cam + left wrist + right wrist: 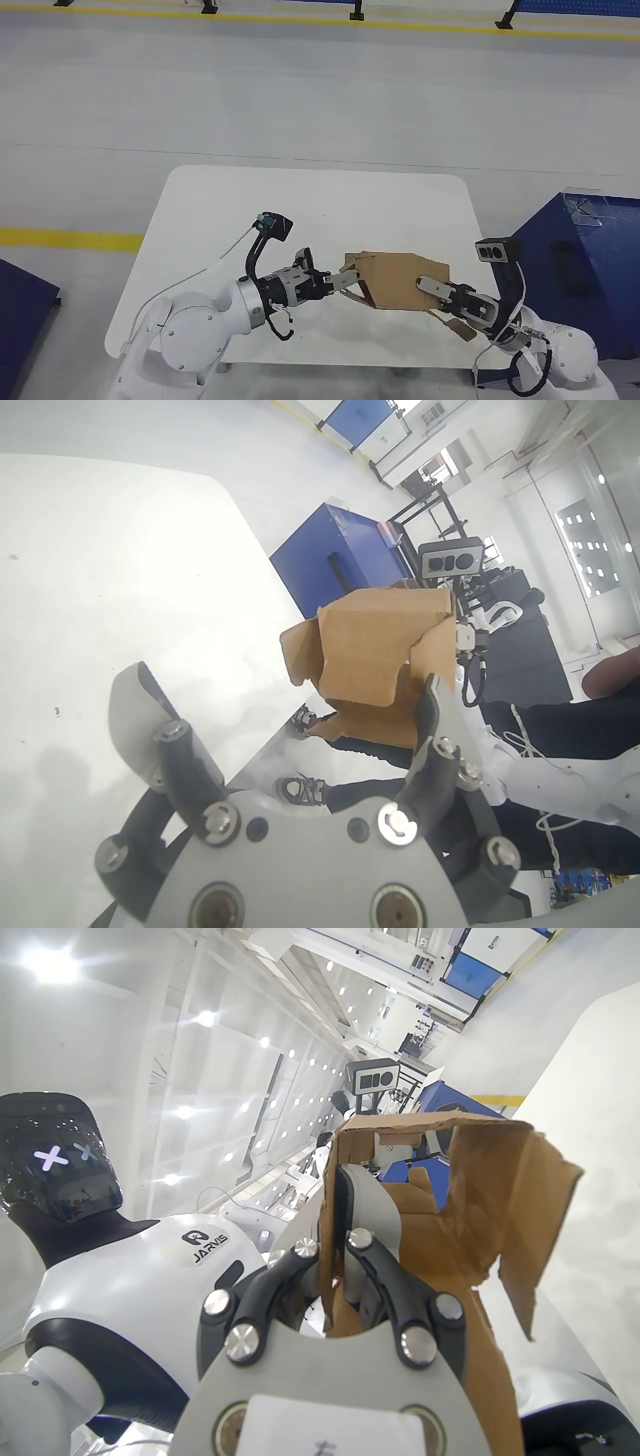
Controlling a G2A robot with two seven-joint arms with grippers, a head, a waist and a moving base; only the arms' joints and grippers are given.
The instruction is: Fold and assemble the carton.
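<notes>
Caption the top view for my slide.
Right gripper holds the carton over the table; open left gripper at its flap.

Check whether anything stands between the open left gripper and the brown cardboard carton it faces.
Nothing visible does. The left gripper is open right at the brown cardboard carton, one finger at a loose flap. The right gripper is shut on the carton's far end.

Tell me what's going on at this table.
A two-armed robot is putting together a brown cardboard carton over a white table. The right gripper is shut on one carton wall, holding it half-formed with its flaps loose. The left gripper is open at the opposite end, with one finger against a flap there. The carton is not yet closed up.
</notes>
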